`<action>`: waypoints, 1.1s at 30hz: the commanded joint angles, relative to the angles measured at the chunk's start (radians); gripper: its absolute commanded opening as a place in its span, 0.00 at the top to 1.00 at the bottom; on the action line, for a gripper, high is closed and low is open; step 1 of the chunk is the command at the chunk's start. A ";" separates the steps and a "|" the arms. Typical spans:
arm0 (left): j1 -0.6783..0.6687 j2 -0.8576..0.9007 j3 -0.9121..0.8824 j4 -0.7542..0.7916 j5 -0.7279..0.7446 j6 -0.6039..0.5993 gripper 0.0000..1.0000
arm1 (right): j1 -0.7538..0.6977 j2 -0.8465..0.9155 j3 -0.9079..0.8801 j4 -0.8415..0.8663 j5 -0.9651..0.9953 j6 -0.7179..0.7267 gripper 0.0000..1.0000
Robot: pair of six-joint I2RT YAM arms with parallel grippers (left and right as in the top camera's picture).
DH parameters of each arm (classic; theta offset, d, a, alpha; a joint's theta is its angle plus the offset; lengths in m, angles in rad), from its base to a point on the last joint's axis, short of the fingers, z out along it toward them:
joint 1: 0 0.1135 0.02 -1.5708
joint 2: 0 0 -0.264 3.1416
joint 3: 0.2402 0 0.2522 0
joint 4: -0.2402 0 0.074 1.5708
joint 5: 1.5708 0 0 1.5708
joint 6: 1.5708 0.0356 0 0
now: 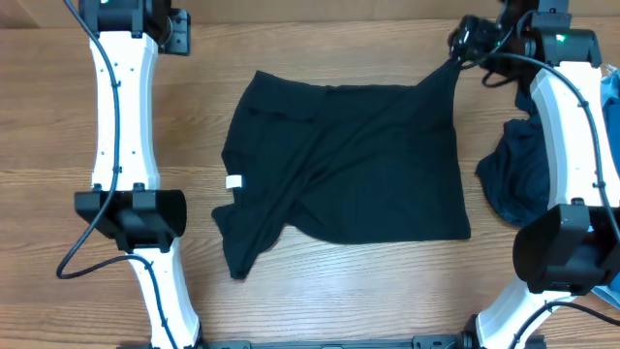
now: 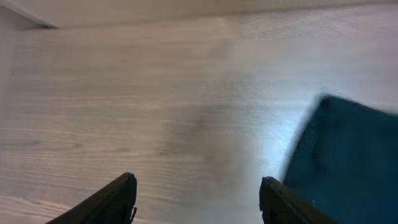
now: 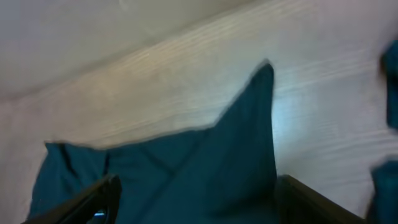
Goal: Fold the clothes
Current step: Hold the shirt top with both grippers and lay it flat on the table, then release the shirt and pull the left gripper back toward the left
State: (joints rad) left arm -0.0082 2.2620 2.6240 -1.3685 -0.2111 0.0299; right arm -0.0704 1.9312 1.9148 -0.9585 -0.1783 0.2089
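The near-black T-shirt (image 1: 368, 165) lies spread over the middle of the worktop (image 1: 320, 301). Its white tag (image 1: 234, 182) is on the edge facing the left side. Its longest stretch runs diagonally, from a narrow tail toward the near left corner up to a pointed corner drawn toward the far right corner. A fold ridge follows that same line. The right gripper (image 3: 198, 186) hangs over that raised point with its fingers spread wide and the cloth between them; whether they touch it I cannot tell. The left gripper (image 2: 198, 180) is released and empty over bare wood by the far left corner, just beside the shirt's edge. A rumpled dark blue garment (image 1: 513, 170) sits by the right edge, with pale blue denim (image 1: 610, 92) beyond it.
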 commanded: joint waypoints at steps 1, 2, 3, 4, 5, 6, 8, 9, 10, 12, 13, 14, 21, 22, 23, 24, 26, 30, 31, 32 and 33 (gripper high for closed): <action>0.000 -0.048 0.008 -0.050 0.220 0.019 0.41 | -0.003 -0.006 0.009 -0.102 0.012 -0.003 0.22; 0.000 -0.040 0.008 -0.063 0.247 0.019 0.43 | -0.003 -0.006 0.009 -0.163 0.012 0.001 0.24; -0.002 -0.026 0.008 -0.078 0.286 0.034 0.44 | -0.003 -0.006 0.009 -0.215 0.012 0.001 0.25; -0.002 -0.010 0.008 -0.095 0.323 0.060 0.46 | -0.003 -0.006 0.009 -0.266 0.007 0.005 0.26; -0.003 0.008 0.008 -0.110 0.348 0.077 0.50 | -0.003 -0.006 0.009 -0.312 -0.014 0.005 0.28; -0.004 0.030 0.007 -0.125 0.355 0.084 0.57 | -0.002 -0.005 0.008 -0.356 -0.047 0.005 0.30; -0.005 0.105 0.007 -0.139 0.383 0.100 0.79 | 0.003 -0.005 0.002 -0.408 -0.087 0.004 0.33; -0.005 0.145 0.007 -0.138 0.415 0.111 0.88 | 0.009 -0.005 0.002 -0.424 -0.086 0.004 0.35; -0.006 0.174 0.007 -0.135 0.443 0.128 0.92 | 0.016 -0.005 0.002 -0.430 -0.086 0.004 0.35; -0.006 0.257 0.007 -0.125 0.487 0.149 0.96 | 0.036 -0.005 0.002 -0.430 -0.086 0.003 0.36; -0.007 0.295 0.007 -0.121 0.510 0.159 0.96 | 0.050 -0.005 0.002 -0.426 -0.086 0.000 0.36; -0.010 0.322 0.007 -0.118 0.541 0.180 0.96 | 0.063 -0.005 0.002 -0.420 -0.085 0.000 0.36; -0.067 0.427 0.006 -0.099 0.605 0.314 0.96 | 0.117 -0.005 0.002 -0.367 -0.086 0.001 0.35; -0.076 0.442 0.006 -0.092 0.581 0.314 0.96 | 0.117 -0.005 0.002 -0.368 -0.085 0.001 0.35; -0.082 0.458 0.005 -0.085 0.563 0.314 0.96 | 0.117 -0.005 0.002 -0.369 -0.085 0.000 0.35; -0.086 0.475 0.004 -0.080 0.547 0.310 0.96 | 0.117 -0.005 0.002 -0.370 -0.085 0.000 0.35; -0.087 0.518 0.004 -0.053 0.540 0.292 0.96 | 0.117 -0.005 0.002 -0.371 -0.085 0.000 0.36; -0.083 0.528 0.004 0.043 0.395 0.219 0.96 | 0.117 -0.005 0.002 -0.371 -0.085 0.000 0.36; -0.079 0.528 0.004 0.066 0.352 0.196 0.96 | 0.117 -0.005 0.002 -0.371 -0.085 0.001 0.37; -0.071 0.528 0.004 0.099 0.298 0.160 0.96 | 0.117 -0.005 0.002 -0.371 -0.085 0.001 0.37; -0.059 0.528 0.004 0.137 0.255 0.123 0.96 | 0.117 -0.005 0.002 -0.371 -0.085 0.001 0.38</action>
State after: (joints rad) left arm -0.0952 2.7560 2.6297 -1.2949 0.2569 0.2535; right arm 0.0467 1.9312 1.9156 -1.3315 -0.2584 0.2115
